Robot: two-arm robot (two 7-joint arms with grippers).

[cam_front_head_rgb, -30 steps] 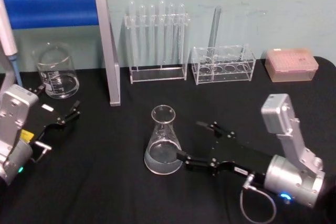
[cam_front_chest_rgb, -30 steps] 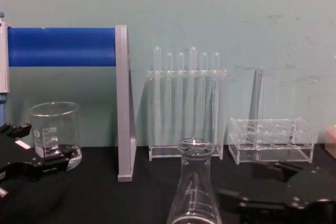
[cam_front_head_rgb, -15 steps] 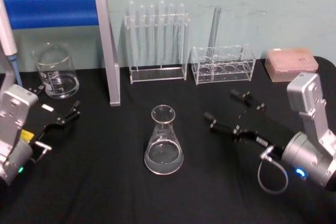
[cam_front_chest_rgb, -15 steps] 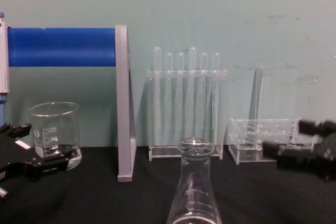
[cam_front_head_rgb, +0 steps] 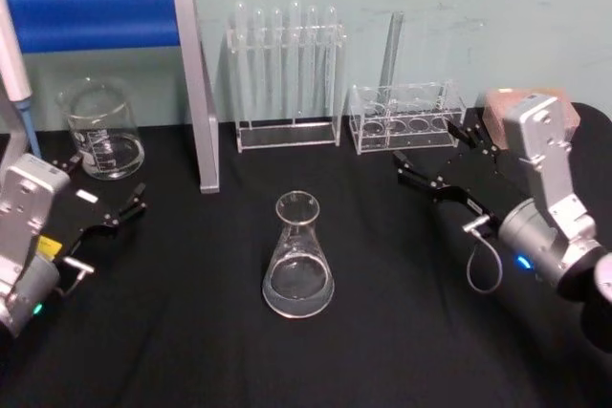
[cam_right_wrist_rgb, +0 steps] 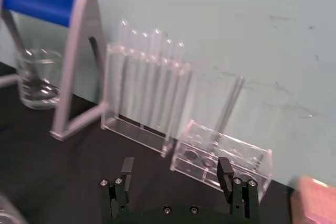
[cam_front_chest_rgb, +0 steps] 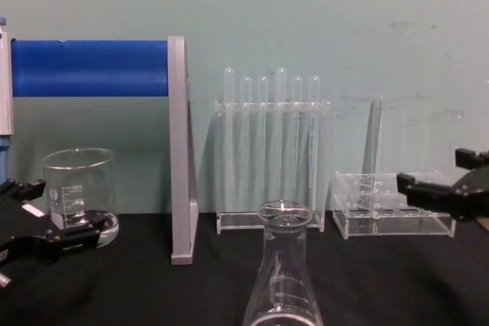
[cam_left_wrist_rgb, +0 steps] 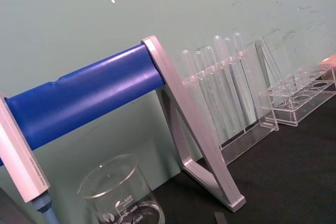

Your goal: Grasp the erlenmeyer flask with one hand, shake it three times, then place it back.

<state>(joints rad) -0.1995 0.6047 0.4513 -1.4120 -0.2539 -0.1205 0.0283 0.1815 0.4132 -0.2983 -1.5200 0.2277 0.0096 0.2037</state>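
Observation:
The erlenmeyer flask point(cam_front_head_rgb: 298, 260) stands upright on the black table near the middle, clear glass with a little liquid in its wide base; in the chest view its neck point(cam_front_chest_rgb: 283, 280) rises at the bottom centre. My right gripper point(cam_front_head_rgb: 427, 152), the hand, hovers open well to the flask's right and farther back, close to the small clear rack, with nothing between its fingers. It appears in the chest view at the right edge point(cam_front_chest_rgb: 432, 173) and in its own wrist view point(cam_right_wrist_rgb: 176, 174). My left gripper point(cam_front_head_rgb: 107, 179) rests open at the far left by the beaker.
A glass beaker point(cam_front_head_rgb: 100, 131) stands back left beside a grey stand with a blue bar point(cam_front_head_rgb: 105, 16). A test tube rack point(cam_front_head_rgb: 287, 74) and a small clear rack point(cam_front_head_rgb: 406, 117) line the back wall. A pink box point(cam_front_head_rgb: 497, 107) sits partly behind my right wrist.
My right gripper has drawn away from the flask, moving back and to the right toward the small rack. The flask has stayed where it stood. The left arm has not moved.

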